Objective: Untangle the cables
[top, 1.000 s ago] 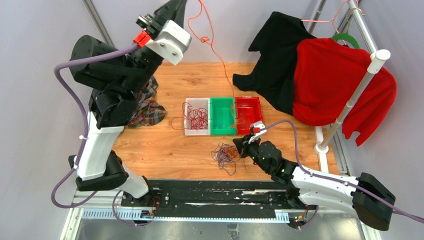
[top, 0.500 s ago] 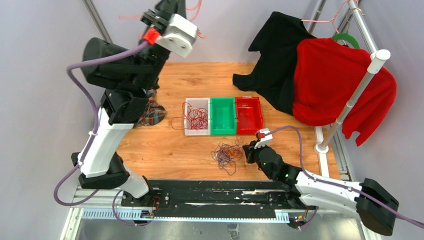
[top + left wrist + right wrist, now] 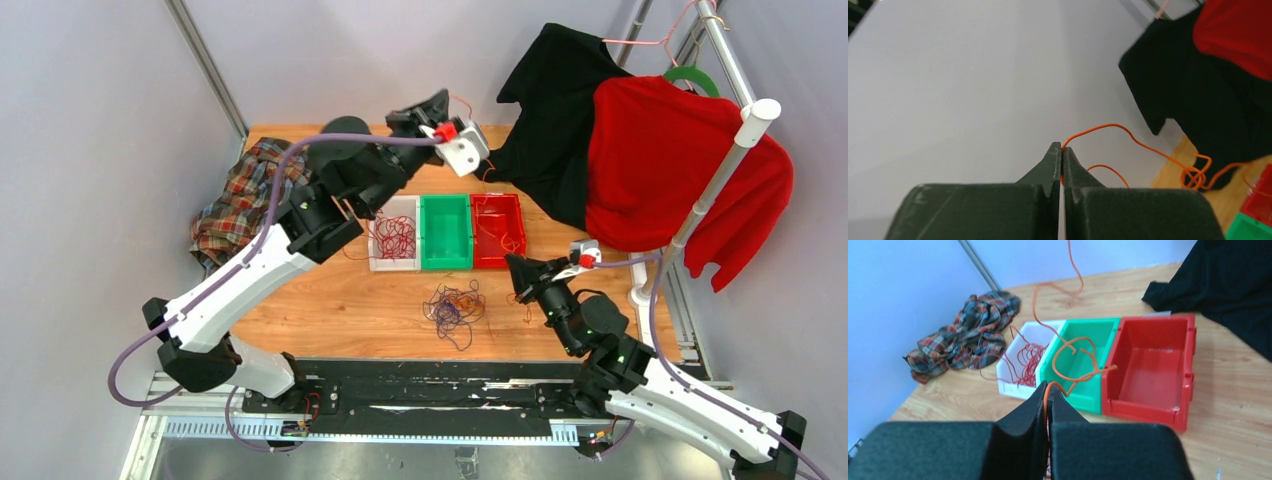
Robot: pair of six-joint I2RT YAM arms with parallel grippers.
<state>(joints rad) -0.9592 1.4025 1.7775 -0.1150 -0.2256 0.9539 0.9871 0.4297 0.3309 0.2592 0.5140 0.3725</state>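
Left pincer (image 3: 1062, 148) and right pincer (image 3: 1048, 385) each pinch the orange cable (image 3: 1108, 124), strung slack along 11–5 o'clock; tangle (image 3: 452, 305) lies nearer the right, at its 8 o'clock.

L arm (image 3: 270, 258) stretched far fwd, wrist up, L gripper (image 3: 1062, 150) pinched tight on an orange cable (image 3: 1108, 124). R arm (image 3: 660, 395) low, elbow bent, R gripper (image 3: 1048, 386) likewise clamped on orange cable.
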